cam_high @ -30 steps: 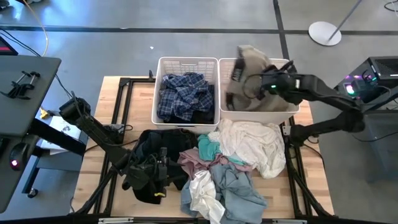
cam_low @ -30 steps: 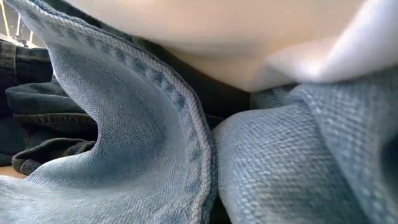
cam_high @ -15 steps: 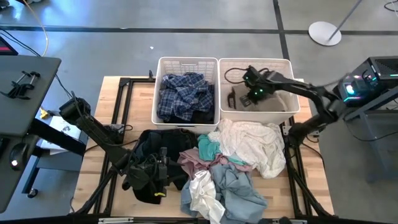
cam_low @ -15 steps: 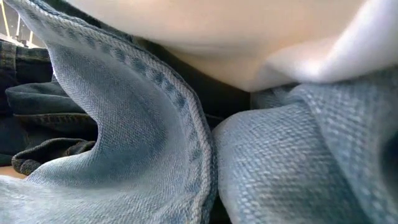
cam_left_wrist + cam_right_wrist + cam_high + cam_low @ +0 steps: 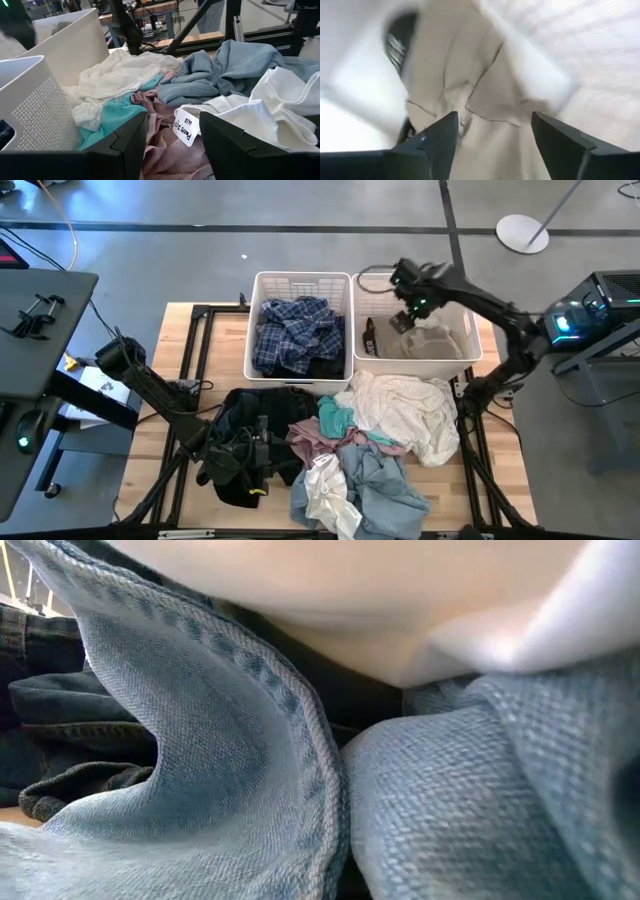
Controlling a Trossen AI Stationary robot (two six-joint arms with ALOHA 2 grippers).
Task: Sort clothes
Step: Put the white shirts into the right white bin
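Table [image 5: 180, 330]: a wooden top carrying 2 white baskets at the far side and a loose heap of clothes nearer me.
Heap [image 5: 340, 445]: still the bulk of the work, I would say. It holds a big white garment [image 5: 405, 410], a black one [image 5: 250, 425], pale blue denim [image 5: 385, 490], a pink piece [image 5: 315, 442], a teal piece [image 5: 335, 418] and a smaller white piece [image 5: 322, 490]. In the left wrist view one white piece carries a paper tag [image 5: 184, 127].
Left basket [image 5: 262, 280]: holds the navy plaid garment [image 5: 295, 330], with something dark at its near edge.
Right basket [image 5: 462, 350]: holds the khaki garment [image 5: 435, 340], lying crumpled on the floor of the basket, with a dark patch at the left end.
Progress: roughly 2 or 3 items sorted and at least 6 left on the table, so early days by my reckoning.
Right gripper [image 5: 415, 288]: above the far part of the right basket, fingers spread apart and holding nothing; the right wrist view looks down on the khaki cloth between them.
Left gripper [image 5: 250, 448]: well above the black garment at the near left of the heap, fingers parted and empty, waiting.
Low view: filled by denim pressed close to the lens, so it adds nothing more.
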